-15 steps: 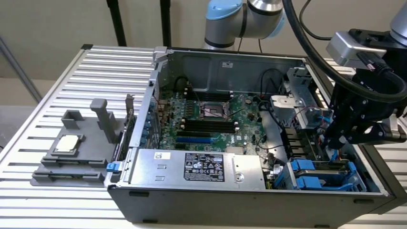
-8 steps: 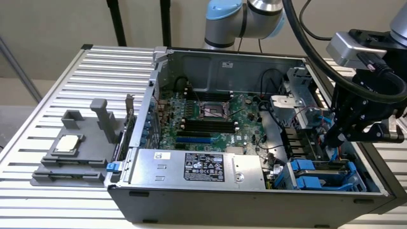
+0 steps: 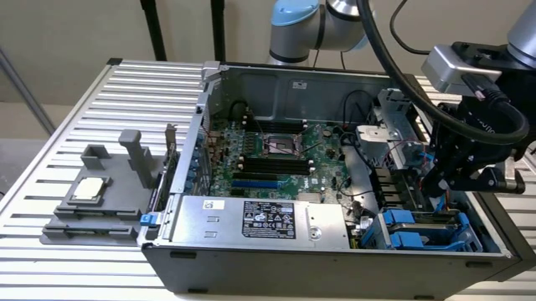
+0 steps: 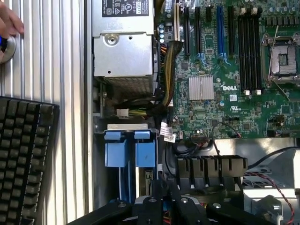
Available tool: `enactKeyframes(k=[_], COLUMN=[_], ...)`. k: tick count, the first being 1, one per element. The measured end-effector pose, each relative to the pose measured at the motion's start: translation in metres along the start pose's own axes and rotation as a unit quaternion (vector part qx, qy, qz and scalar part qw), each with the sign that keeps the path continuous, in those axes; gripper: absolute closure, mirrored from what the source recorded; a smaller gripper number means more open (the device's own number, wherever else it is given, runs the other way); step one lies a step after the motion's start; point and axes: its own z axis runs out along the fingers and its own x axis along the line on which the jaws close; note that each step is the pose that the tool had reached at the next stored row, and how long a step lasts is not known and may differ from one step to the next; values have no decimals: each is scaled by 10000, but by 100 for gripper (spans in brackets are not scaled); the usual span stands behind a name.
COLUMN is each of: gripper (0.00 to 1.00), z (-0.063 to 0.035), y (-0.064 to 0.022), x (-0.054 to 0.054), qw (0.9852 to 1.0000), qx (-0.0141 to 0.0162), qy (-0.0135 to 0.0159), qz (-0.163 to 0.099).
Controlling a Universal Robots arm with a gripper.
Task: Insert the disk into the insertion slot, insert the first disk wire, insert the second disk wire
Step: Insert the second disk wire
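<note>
The insertion slot is the grey-blue bay in the open case's near corner at the exterior view's right. Two bright blue carrier frames sit inside it, and their blue tabs lie side by side in the wrist view. The disk's metal body is mostly hidden between them. My gripper hangs just above the bay, behind the carriers. Its dark fingers stand close together, not quite shut. I cannot tell whether a wire is pinched between them. Loose black cables run close beside the fingertips.
The silver power supply fills the case's front, with the motherboard behind it. A grey fixture stands on the slatted table at the exterior view's left. A black keyboard and a hand lie outside the case.
</note>
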Motion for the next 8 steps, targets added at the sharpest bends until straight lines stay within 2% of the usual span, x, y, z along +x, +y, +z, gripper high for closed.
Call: enactKeyframes(k=[2,5,8], gripper=[83,83,83], z=[8,26,42], y=[5,5,13], x=[50,118,167], qw=[10000,9998,9995], qx=[10,42,99], qy=[-73,-188,-289], qz=[-3,-9,-18])
